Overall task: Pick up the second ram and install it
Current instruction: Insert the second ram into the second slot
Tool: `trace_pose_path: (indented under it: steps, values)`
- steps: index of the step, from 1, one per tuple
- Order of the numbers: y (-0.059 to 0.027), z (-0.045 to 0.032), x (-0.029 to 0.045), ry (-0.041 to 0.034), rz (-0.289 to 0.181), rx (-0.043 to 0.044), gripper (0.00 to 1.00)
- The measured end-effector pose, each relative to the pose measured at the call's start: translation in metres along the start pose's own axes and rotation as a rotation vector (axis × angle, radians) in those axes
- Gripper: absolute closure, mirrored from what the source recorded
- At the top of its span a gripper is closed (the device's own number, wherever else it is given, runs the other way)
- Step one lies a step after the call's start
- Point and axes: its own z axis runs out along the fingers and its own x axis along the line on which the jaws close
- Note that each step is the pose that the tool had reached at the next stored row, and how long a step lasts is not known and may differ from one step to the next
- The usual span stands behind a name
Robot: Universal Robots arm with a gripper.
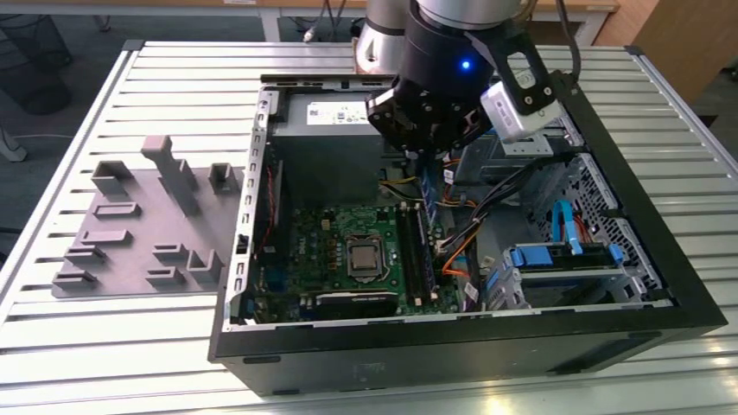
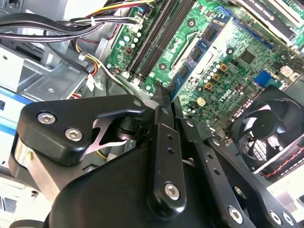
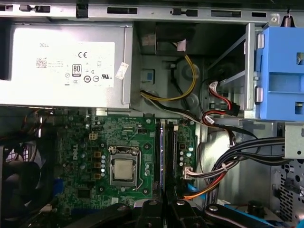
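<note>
The pincer point(image 1: 429, 160) is seen in the exterior view poised inside the open computer case point(image 1: 645, 259), above the upper end of the motherboard point(image 1: 334, 251). Its fingers are pressed together on the second ram point(image 1: 428, 192), which is held on edge and hangs down from the pincer toward the long black memory slots point(image 1: 413, 251). In the first wrist view the stick point(image 3: 163, 152) is seen edge-on as a thin dark strip lined up along the slots point(image 3: 172, 152), beside the processor socket point(image 3: 124, 170); whether it touches a slot cannot be told. In the second wrist view the black fingers point(image 2: 161, 137) are seen closed, with the motherboard point(image 2: 223, 52) and slots point(image 2: 156, 38) beyond them. A grey holder tray point(image 1: 144, 225) is set on the slatted worktop point(image 1: 138, 363), at the exterior view's left of the case. The power supply point(image 3: 66, 61) is mounted above the board in the first wrist view.
</note>
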Motion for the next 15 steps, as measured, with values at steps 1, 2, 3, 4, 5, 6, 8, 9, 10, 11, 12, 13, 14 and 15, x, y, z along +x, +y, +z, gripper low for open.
trace_pose_path:
  steps: [1,2,3,4,5,6,8,9,10,11,12,13,14,15]
  values:
    - [0.0000,0.0016,0.0000,0.0001,0.000,0.0001,0.86]
    - [-0.0001,0.0034,0.0000,0.0001,0.000,0.0000,0.86]
    - [-0.0001,0.0054,-0.0001,0.0002,0.000,-0.0001,0.86]
    - [-0.0001,0.0072,-0.0002,0.0002,0.000,-0.0001,0.86]
    - [-0.0002,0.0090,-0.0002,0.0002,0.000,-0.0001,0.86]
    - [-0.0002,0.0107,-0.0002,0.0003,0.000,-0.0001,0.86]
    - [-0.0002,0.0136,-0.0003,0.0003,0.000,0.0015,0.86]
    - [-0.0002,0.0154,-0.0006,0.0003,0.000,0.0022,0.86]
    - [-0.0003,0.0172,-0.0012,0.0004,0.000,0.0028,0.86]
    - [-0.0003,0.0190,-0.0012,0.0003,0.000,0.0028,0.86]
    - [-0.0004,0.0209,-0.0012,0.0003,0.000,0.0028,0.86]
    - [-0.0005,0.0226,-0.0015,0.0003,0.000,0.0028,0.86]
    - [-0.0006,0.0245,-0.0021,0.0002,0.000,0.0026,0.86]
    - [-0.0007,0.0263,-0.0028,0.0003,0.000,0.0026,0.86]
